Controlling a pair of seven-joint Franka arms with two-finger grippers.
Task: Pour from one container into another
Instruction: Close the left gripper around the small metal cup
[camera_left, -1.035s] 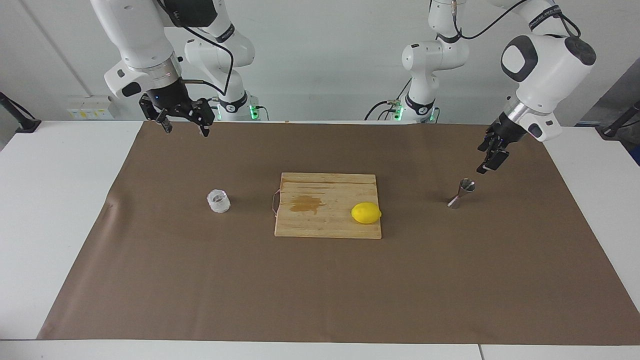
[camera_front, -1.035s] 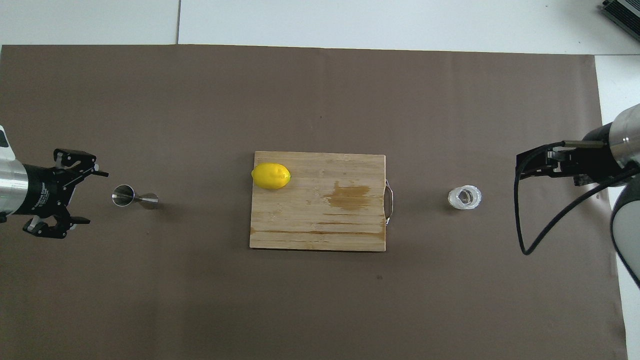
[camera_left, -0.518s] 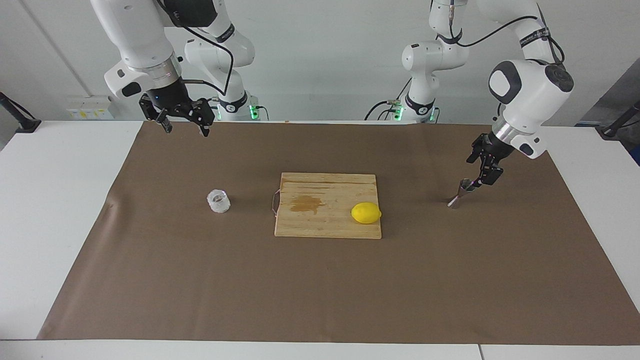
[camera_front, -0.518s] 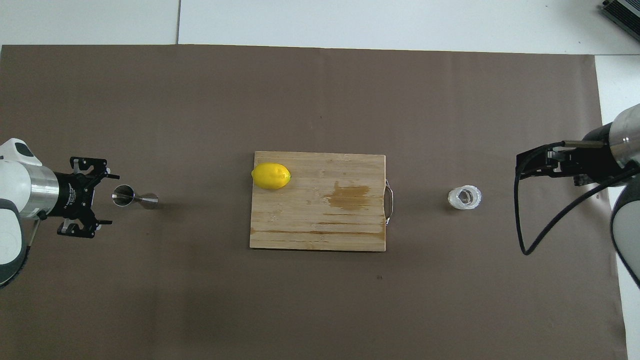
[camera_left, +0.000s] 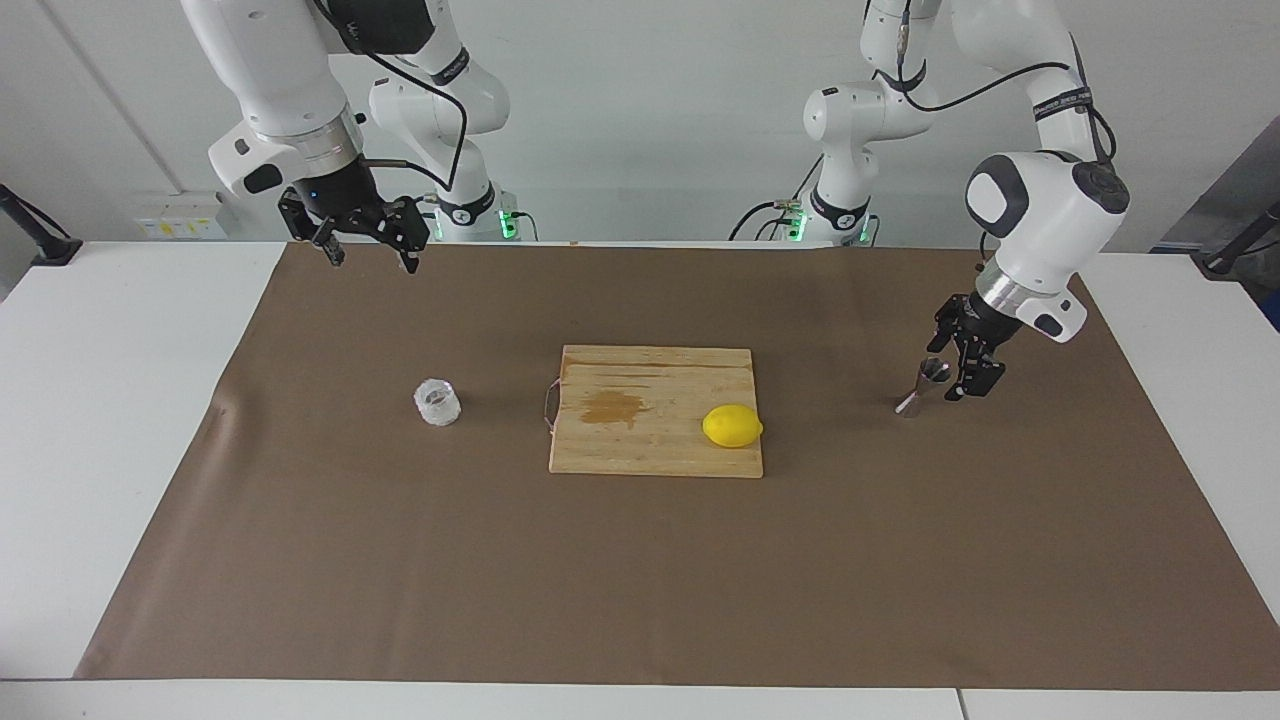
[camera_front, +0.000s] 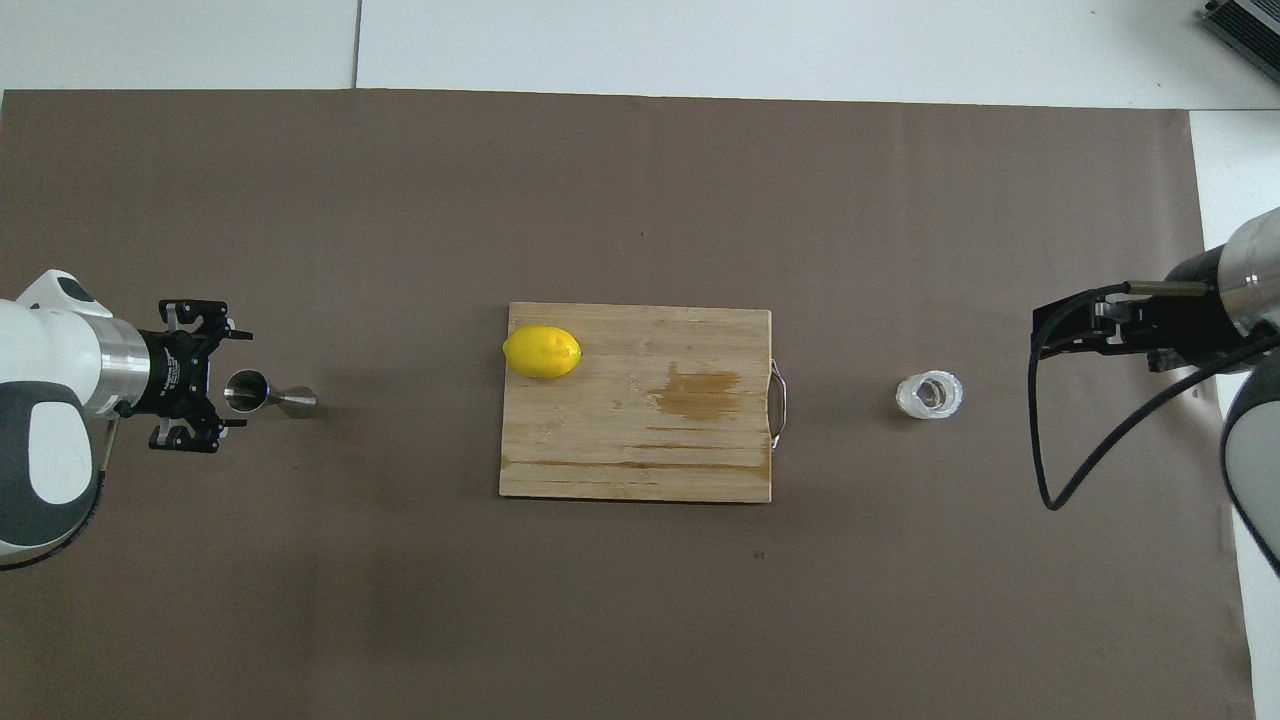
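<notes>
Between the faceted glass cup (camera_left: 437, 402) and steel hourglass jigger (camera_left: 923, 387) lies a wooden board (camera_left: 640, 440) carrying a lemon (camera_left: 732, 426); the left end effector (camera_left: 958, 364) is spread beside the jigger, and the right end effector (camera_left: 366, 243) waits spread.

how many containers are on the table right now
2. The glass cup stands toward the right arm's end; the jigger stands toward the left arm's end. The cutting board lies between them.

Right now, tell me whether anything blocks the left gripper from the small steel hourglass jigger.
Nothing visible does. The open left gripper sits right beside the small steel hourglass jigger, with only bare brown mat between them. The wooden cutting board lies off toward the right arm's end.
</notes>
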